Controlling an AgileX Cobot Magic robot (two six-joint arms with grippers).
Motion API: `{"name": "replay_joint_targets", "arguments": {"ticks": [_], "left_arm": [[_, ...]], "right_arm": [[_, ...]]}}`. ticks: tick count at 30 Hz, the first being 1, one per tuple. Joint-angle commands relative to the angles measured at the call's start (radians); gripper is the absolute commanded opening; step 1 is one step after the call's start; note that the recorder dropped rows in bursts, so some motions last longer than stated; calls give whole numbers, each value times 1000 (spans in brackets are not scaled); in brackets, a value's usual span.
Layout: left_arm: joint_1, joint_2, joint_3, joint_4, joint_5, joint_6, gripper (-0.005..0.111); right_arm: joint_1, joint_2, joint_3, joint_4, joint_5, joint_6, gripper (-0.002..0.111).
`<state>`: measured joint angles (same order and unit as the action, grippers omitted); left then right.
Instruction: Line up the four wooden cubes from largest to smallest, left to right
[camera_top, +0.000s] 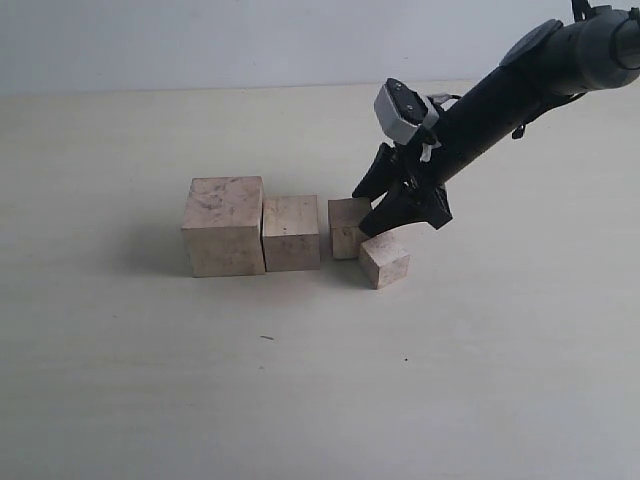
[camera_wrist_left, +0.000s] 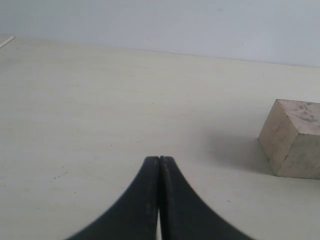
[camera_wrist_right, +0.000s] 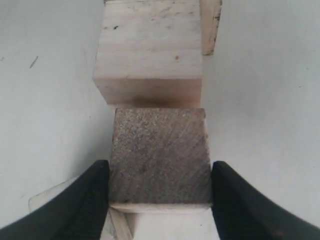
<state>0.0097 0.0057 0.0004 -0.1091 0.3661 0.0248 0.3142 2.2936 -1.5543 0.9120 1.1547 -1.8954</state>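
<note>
Right wrist view: I see R gripper (camera_wrist_right: 160, 169) clamped on third cube (camera_wrist_right: 159, 147), pads (camera_wrist_right: 95, 200) flush both sides, cube sitting just beside second cube (camera_wrist_right: 149, 47). Smallest cube (camera_top: 384, 261) near, off-line toward cam; largest cube (camera_top: 222, 225) at row's left end. L gripper (camera_wrist_left: 159, 161) closed, empty.

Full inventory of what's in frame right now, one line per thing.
largest cube: 1, pale beige wood, left end of row
second cube: 1, pale beige wood, close against the largest cube's right side
third cube: 1, pale beige wood, next right after a narrow gap
smallest cube: 1, pale beige wood, front-right of third cube, turned askew
table: 1, cream, under everything
wall: 1, pale grey, behind table
left gripper: 1, black, shut, high over bare table
right gripper: 1, black, straddling third cube, contact unclear
</note>
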Motion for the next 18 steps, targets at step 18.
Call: {"name": "replay_joint_targets", "arguments": {"ticks": [18], "left_arm": [[-5, -6, 0, 1, -10, -3, 0]], "right_arm": [[47, 27, 1, 21, -23, -5, 0]]}}
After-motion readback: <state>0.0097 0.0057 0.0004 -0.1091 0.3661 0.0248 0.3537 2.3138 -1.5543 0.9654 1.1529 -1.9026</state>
